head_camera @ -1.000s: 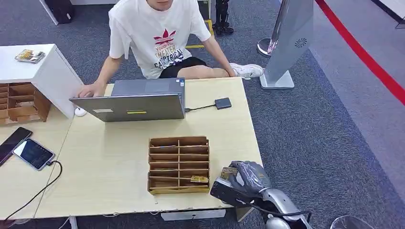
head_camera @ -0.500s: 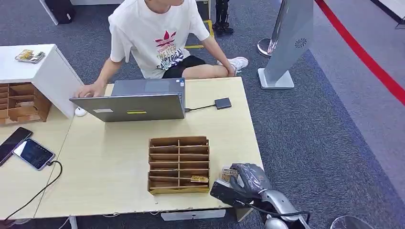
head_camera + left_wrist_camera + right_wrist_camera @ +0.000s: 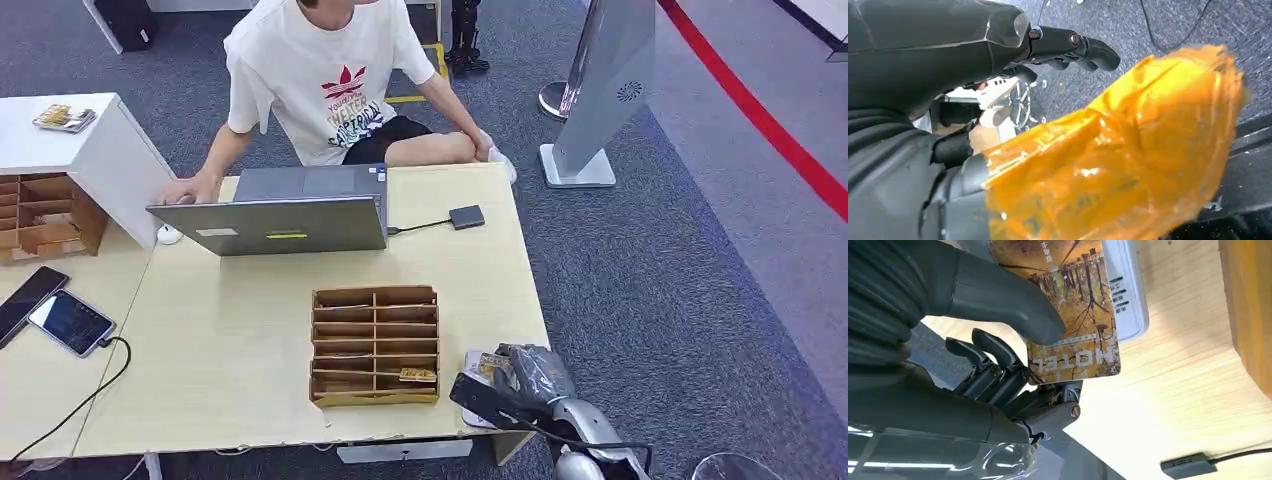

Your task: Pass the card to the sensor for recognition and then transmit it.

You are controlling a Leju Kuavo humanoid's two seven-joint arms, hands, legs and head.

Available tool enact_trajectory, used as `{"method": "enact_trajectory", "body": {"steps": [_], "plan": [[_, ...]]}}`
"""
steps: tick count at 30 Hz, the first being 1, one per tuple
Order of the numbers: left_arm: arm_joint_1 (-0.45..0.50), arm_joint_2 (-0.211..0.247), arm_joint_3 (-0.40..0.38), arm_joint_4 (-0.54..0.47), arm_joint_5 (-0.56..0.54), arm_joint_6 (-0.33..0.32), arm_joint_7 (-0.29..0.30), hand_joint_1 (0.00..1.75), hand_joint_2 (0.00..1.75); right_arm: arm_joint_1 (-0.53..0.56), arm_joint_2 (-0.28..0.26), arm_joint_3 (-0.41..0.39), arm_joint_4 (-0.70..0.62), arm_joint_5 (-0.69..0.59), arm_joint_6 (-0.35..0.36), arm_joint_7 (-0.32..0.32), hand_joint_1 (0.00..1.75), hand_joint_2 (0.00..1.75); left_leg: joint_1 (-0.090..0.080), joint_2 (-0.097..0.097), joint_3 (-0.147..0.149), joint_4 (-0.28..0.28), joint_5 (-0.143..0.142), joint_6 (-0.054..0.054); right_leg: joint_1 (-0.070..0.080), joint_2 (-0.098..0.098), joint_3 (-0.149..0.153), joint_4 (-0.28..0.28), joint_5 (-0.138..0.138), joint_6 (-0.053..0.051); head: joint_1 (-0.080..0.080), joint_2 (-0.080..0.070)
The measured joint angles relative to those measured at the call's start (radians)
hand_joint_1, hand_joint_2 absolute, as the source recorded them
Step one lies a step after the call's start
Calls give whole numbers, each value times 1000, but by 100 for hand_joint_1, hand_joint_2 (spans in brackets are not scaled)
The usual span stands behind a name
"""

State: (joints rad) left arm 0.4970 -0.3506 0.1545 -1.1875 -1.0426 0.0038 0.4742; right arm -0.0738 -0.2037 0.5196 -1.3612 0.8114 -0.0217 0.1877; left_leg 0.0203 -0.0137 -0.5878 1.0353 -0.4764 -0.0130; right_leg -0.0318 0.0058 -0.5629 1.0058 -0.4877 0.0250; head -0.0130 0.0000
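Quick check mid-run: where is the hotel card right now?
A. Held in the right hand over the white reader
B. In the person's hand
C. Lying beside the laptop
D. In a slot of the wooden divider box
A: the right hand pinches the autumn-forest printed hotel card under its thumb, partly over the white flat card reader on the light wooden table.

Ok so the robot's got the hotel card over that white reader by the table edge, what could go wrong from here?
1. The right hand pinches the card only near one edge, so it could slip or tilt as it meets the white reader.
2. The reader sits near the table corner; a push might nudge it off.
3. The wooden organizer stands close beside the hand, so a sideways swing could bump it.
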Motion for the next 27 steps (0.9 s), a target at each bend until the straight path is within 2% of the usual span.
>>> {"method": "enact_trajectory", "body": {"steps": [9, 27], "plan": [[-9, -4, 17, 13, -17, -1, -9, 0, 0, -6, 29, -44, 51, 0, 2, -3, 175, 175, 0, 0, 7, 0, -1, 1, 0, 0, 7, -1, -2, 2, 0, 0], [-10, -5, 21, 17, -32, -4, -19, 0, 0, -7, 48, -63, 69, 4, 3, -3, 175, 175, 0, 0, 13, 0, -2, 1, 0, 0, 13, -3, -1, 2, 0, 0]]}}
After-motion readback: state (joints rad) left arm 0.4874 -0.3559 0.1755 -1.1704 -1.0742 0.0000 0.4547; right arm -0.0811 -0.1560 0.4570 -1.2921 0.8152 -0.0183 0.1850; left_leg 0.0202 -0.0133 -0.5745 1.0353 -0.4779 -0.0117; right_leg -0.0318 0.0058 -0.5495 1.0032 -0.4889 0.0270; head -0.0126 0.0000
